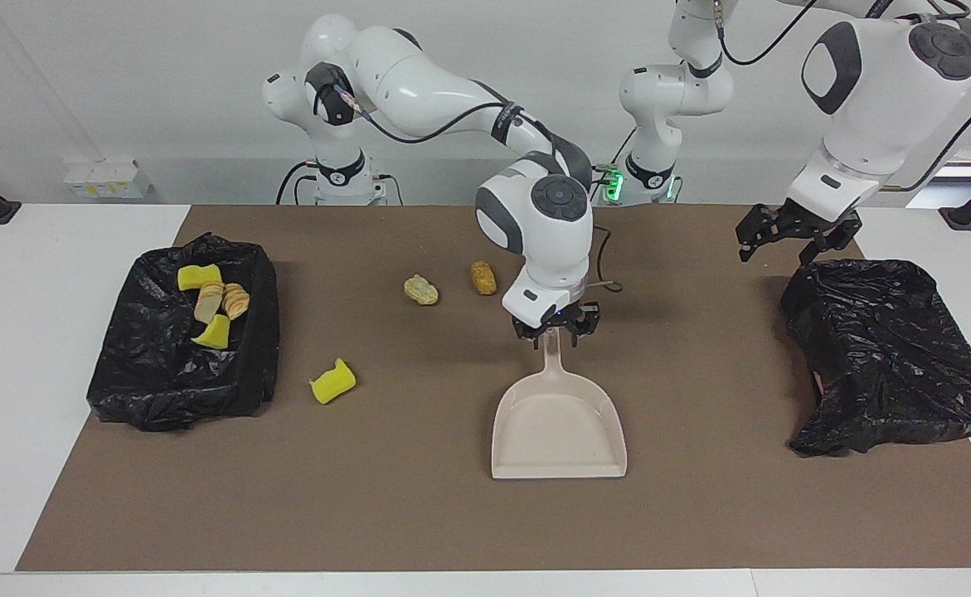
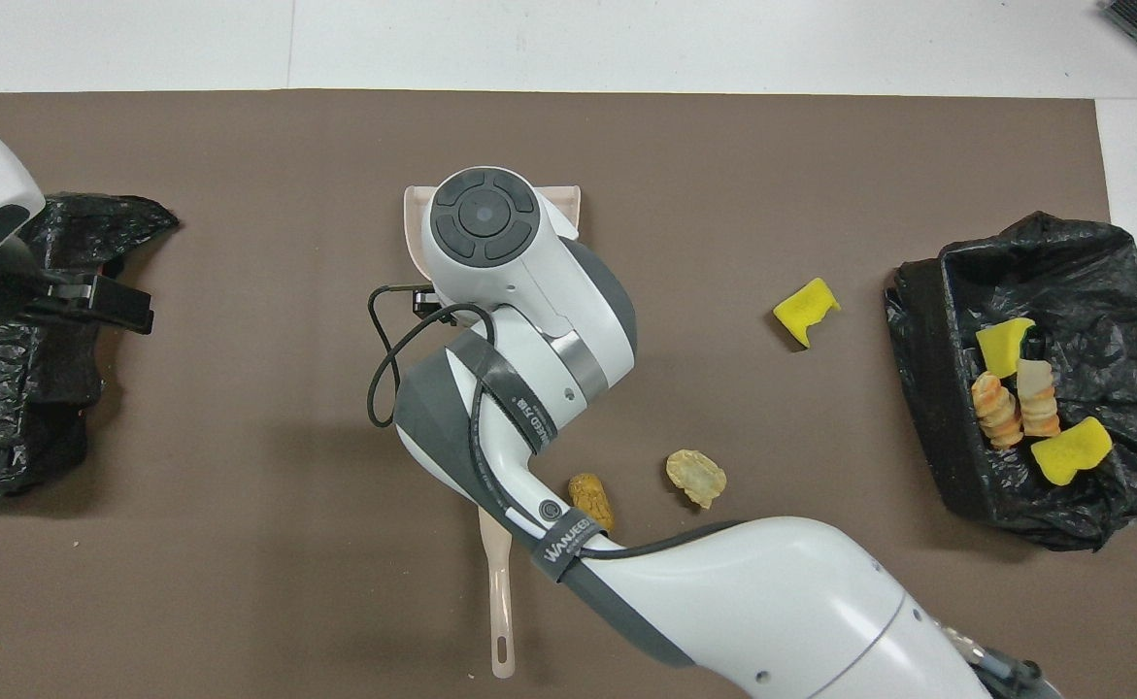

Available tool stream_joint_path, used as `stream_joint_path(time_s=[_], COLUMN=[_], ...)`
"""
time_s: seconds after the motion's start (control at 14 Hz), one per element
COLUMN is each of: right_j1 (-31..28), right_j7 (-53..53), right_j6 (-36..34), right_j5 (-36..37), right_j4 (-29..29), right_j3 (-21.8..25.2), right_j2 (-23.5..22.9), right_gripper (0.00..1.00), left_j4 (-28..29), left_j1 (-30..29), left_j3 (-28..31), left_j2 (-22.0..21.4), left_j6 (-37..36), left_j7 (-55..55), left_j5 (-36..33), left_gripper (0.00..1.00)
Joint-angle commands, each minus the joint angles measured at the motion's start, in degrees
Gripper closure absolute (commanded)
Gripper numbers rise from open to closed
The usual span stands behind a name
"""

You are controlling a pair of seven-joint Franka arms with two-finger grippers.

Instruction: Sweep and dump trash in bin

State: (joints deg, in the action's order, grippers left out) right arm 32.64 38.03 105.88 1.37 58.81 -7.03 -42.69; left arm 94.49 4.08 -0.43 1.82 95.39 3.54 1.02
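right tool (image 1: 557, 327): over dustpan (image 1: 558, 427) handle, grip unclear | trash (image 1: 421, 289) nearer robots than pan | left tool (image 1: 788, 235) released

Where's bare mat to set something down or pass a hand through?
Widest: between the dustpan and the black bag at the left arm's end. Also bare: between the dustpan and the yellow wedge. Crowded: the beige chunk and brown chunk beside the right hand, over the dustpan's handle; the left hand waits over the bag's edge.
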Motion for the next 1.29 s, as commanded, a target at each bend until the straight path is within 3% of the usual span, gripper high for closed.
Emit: stream_joint_path(time_s=[0.0, 0.14, 0.36, 0.5, 0.79, 0.93, 1.21], right_j1=[-1.34, -2.23, -3.28, -1.71, 1.80, 4.61, 9.53], right_j7=[-1.55, -1.74, -4.01, -3.50, -2.71, -0.61, 3.87], right_j6=[-0.32, -0.41, -0.85, -0.41, 7.04, 8.38, 17.95], right_j5=[-1.46, -4.95, -6.55, -7.61, -10.05, -10.51, -10.60], right_j4=[11.55, 20.25, 34.30, 40.83, 52.70, 54.56, 61.41], right_j3=[-0.45, -0.71, -0.80, -0.88, -0.89, -0.89, -0.89], right_j2=[9.87, 17.60, 29.47, 34.14, 40.48, 40.32, 39.62], right_gripper=[0.09, 0.00, 0.00, 0.00, 0.00, 0.00, 0.00], left_j4=[0.96, 0.78, 0.70, 0.78, 0.87, 1.05, 3.24], left_j1=[1.89, 3.30, 7.15, 10.14, 16.38, 18.59, 23.15], left_j3=[0.52, 0.52, 0.52, 0.52, 0.52, 0.52, 0.52], left_j2=[0.19, 1.07, 4.14, 5.99, 11.08, 13.37, 16.54], left_j6=[2.69, 5.24, 8.57, 11.38, 18.15, 21.32, 26.58], left_j7=[-0.90, -0.99, -4.58, -6.95, -14.16, -16.63, -19.25], left_j5=[-0.32, 0.82, 1.00, 1.00, 0.91, 0.91, 0.91], left_gripper=[0.00, 0.00, 0.00, 0.00, 0.00, 0.00, 0.00])
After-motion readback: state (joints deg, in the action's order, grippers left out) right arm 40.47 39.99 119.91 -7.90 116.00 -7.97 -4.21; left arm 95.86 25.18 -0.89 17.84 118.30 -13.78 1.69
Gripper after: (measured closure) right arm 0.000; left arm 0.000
